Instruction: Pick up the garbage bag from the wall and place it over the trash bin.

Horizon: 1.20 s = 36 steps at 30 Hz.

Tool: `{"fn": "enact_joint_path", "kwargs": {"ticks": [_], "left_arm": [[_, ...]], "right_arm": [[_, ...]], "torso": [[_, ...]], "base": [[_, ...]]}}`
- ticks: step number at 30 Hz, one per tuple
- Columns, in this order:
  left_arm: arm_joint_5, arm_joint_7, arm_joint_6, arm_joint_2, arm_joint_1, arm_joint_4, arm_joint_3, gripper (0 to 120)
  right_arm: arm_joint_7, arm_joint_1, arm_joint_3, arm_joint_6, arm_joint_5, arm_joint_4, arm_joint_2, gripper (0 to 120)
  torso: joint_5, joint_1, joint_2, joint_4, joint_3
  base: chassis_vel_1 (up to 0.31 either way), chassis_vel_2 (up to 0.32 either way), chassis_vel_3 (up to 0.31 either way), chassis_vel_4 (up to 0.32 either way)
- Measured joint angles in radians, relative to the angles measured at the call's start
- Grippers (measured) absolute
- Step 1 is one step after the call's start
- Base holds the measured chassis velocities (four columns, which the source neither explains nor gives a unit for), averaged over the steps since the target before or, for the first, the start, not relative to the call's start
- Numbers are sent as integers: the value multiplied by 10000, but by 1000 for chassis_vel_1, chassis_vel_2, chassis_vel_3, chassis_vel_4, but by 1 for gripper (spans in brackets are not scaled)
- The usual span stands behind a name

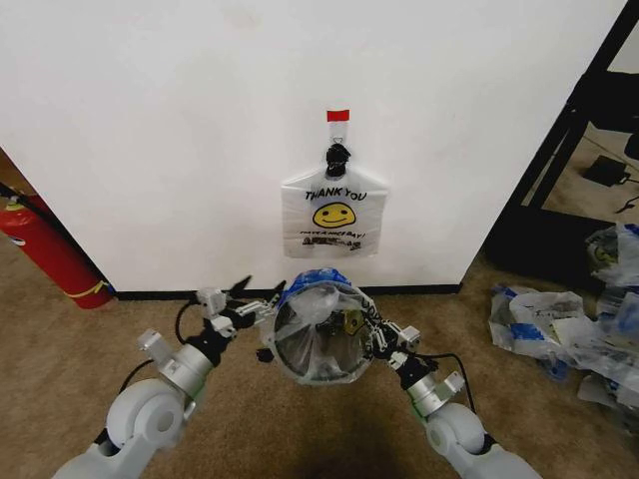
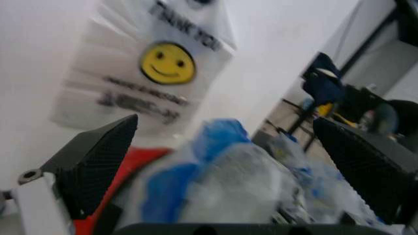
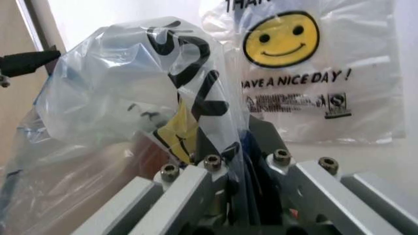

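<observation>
Even, bright light washed the wall (image 1: 150, 130) nearly shadowless, while the left wrist view was blurred beyond the gripper fingers, edges bowed.

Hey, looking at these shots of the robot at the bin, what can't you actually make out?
- Trash bin, head view: its body and inside are veiled by the garbage bag draped over it.
- Right gripper, right wrist view: fingertips buried in bag plastic.
- Hanging bag, head view: the small print is too tiny to read.
- Left gripper, left wrist view: the surroundings are blurred.

garbage bag (image 1: 334, 215): translucent white, black print, yellow smiley | wall (image 1: 200, 130): white, black baseboard
</observation>
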<state>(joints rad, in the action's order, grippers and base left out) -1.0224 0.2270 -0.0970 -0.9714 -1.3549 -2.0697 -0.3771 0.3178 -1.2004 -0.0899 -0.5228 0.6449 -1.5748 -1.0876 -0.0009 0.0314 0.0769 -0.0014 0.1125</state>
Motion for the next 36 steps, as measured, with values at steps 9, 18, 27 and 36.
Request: {"fn": "enact_joint_path", "kwargs": {"ticks": [9,18,27,36], "left_arm": [[1096,242,-106,-48,197,452,212,100],[1085,-139,-101,-90,359,680,240,95],[907,-232,-125,-85,338,651,221,73],[894,-252,-131,-83,280,579,194,42]], "right_arm": [[62,-88,28,-91,-46,-113,-55,1],[70,-195,129,-82,-92,-397,-77,1],[31,-274,125,-53,-131,-543,-77,1],[-12,-314,110,-47,-164,-597,-81,1]], "torso": [[0,0,0,0,0],[0,0,0,0,0],[0,0,0,0,0],[0,0,0,0,0]], "base": [[0,0,0,0],[0,0,0,0],[0,0,0,0],[0,0,0,0]]}}
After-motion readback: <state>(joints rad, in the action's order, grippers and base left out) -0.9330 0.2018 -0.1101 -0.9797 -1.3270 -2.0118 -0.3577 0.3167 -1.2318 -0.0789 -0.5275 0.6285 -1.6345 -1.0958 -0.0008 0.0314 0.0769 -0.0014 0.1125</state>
